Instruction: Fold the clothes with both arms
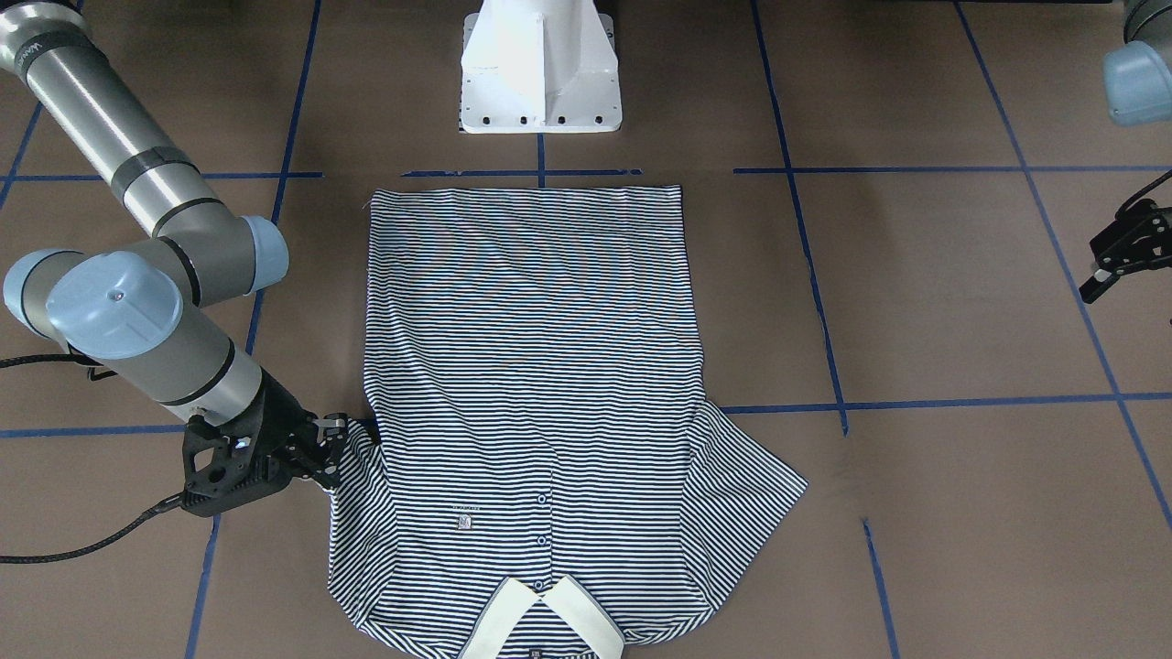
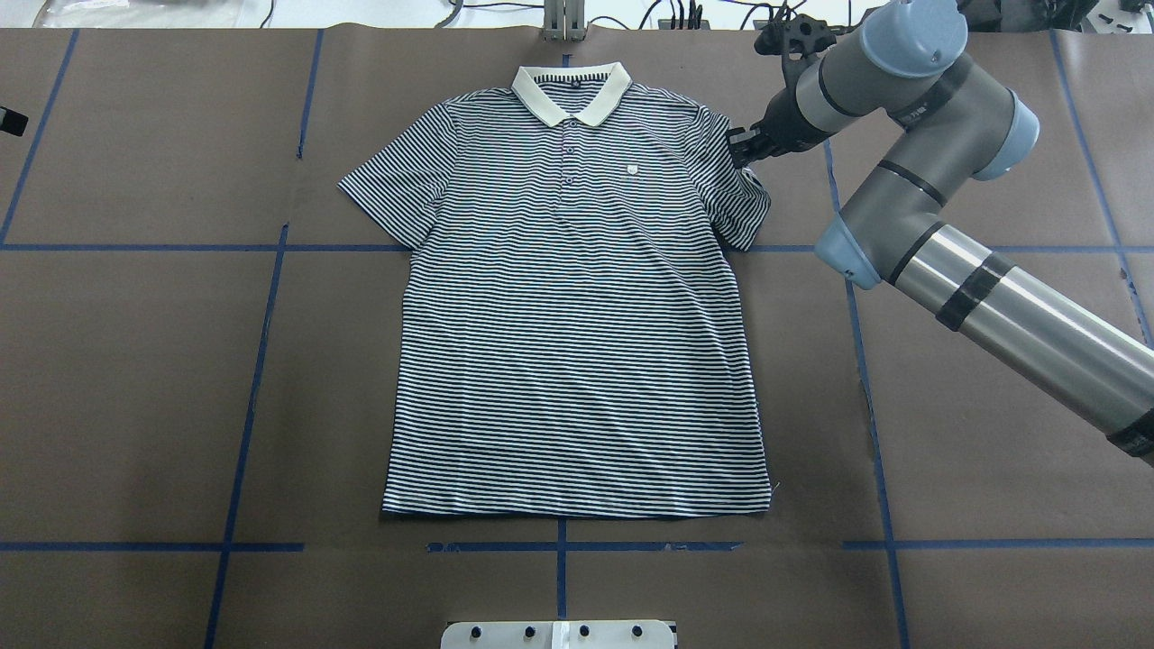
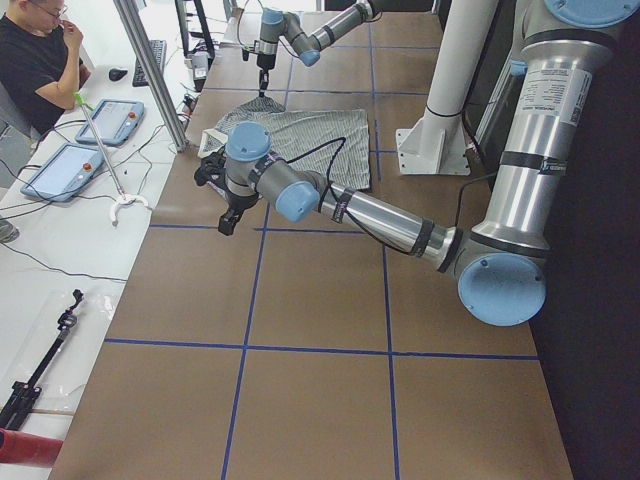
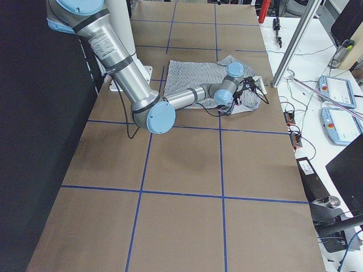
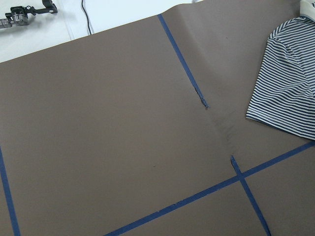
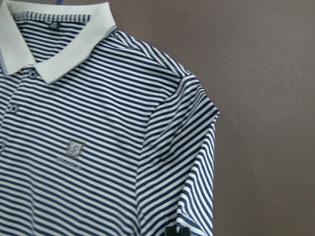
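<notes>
Even bright overhead light, soft shadows. Moiré on shirt [image 1: 531, 302] stripes. Glare on right arm [image 2: 1037, 311]. Right wrist view soft.

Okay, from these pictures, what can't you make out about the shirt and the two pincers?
Right pincer: whether it has pinched the polo shirt's sleeve; its own body covers the contact in the front-facing and overhead views.
Left pincer: partly cut off by the front-facing view's right edge, open or shut unclear.
Chest logo: lettering too blurred in the right wrist view.
</notes>
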Motion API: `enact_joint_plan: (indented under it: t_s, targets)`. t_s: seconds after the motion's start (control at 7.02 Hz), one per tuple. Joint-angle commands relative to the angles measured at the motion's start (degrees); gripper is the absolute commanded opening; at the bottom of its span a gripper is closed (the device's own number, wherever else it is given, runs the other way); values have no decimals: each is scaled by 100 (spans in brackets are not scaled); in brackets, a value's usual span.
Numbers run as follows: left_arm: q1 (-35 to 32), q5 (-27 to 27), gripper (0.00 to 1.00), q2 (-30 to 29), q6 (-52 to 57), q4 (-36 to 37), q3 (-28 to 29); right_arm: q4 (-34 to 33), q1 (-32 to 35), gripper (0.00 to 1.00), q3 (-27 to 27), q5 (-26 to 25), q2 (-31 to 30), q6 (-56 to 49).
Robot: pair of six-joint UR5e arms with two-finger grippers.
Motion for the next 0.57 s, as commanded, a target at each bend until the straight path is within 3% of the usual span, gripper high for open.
enact_joint_plan:
  t_s: [0.0,0.29,0.43]
  targets:
    - [-1,0,100,12,0,-6,1,-260,-267,0,-276,-194,639,2]
    - [-1,9,100,-5,-9,2,36,-280,-549,0,-1653,-853,1754,2]
    - [-1,9,100,-14,-9,-6,27,-271,-584,0,-2077,-995,1977,2]
